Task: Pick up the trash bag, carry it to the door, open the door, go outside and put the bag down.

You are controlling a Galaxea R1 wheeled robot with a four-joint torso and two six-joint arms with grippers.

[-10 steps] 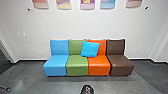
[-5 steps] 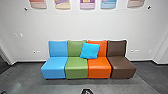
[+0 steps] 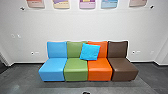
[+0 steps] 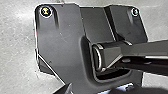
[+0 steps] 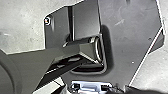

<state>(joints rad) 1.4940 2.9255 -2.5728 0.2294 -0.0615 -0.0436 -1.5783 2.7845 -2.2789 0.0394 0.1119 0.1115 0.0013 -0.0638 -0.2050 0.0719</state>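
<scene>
Head view: you face a row of four joined seats, blue (image 3: 52,69), green (image 3: 76,70), orange (image 3: 99,70) and brown (image 3: 122,69), set near a pale wall (image 3: 82,27). A bright blue cushion (image 3: 90,52) leans against the green and orange backrests. A small dark object (image 3: 86,93) lies at the lower edge, on or above the grey floor (image 3: 50,87); its identity cannot be confirmed. You cannot establish the location of the trash bag from this view.

Left wrist view: the robot's dark plate (image 4: 60,37) and jointed bar (image 4: 147,51) extend over floor. You cannot tell whether the left end effector is released, clenched or loaded.

Right wrist view: the plate and bar appear above floor. The state of the right end effector cannot be determined either.

Handling note: expect a limp, slippery film, weight unknown. Grasp the gathered neck; avoid pinching the side wall, which may tear.
</scene>
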